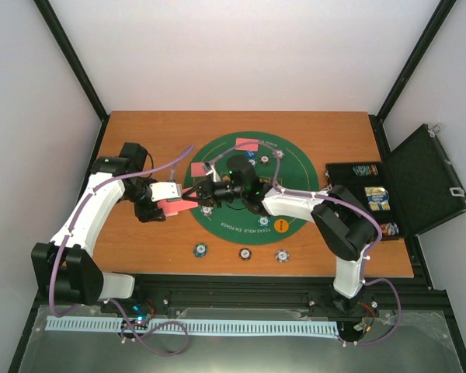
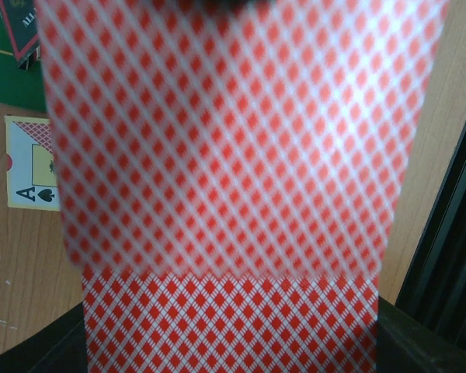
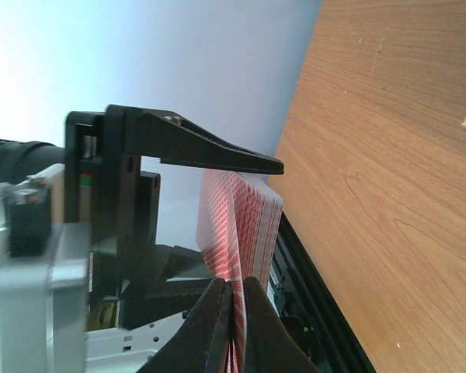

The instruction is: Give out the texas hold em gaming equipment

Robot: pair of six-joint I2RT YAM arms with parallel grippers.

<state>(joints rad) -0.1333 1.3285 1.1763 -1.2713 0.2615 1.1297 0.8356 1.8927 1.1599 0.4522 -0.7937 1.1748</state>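
Observation:
My left gripper is shut on a deck of red-backed cards, held above the table at the left edge of the green mat. The deck fills the left wrist view, with one blurred card lifted off it towards the camera. My right gripper reaches across the mat and is shut on the edge of that single card, beside the deck. Red-backed cards and small chips lie on the mat. An orange disc lies at its near edge.
Three chips lie in a row on the wood near the table's front. A card box with an ace printed on it lies on the wood under the left gripper. A black-red marker sits on the mat. An open black case stands at the right.

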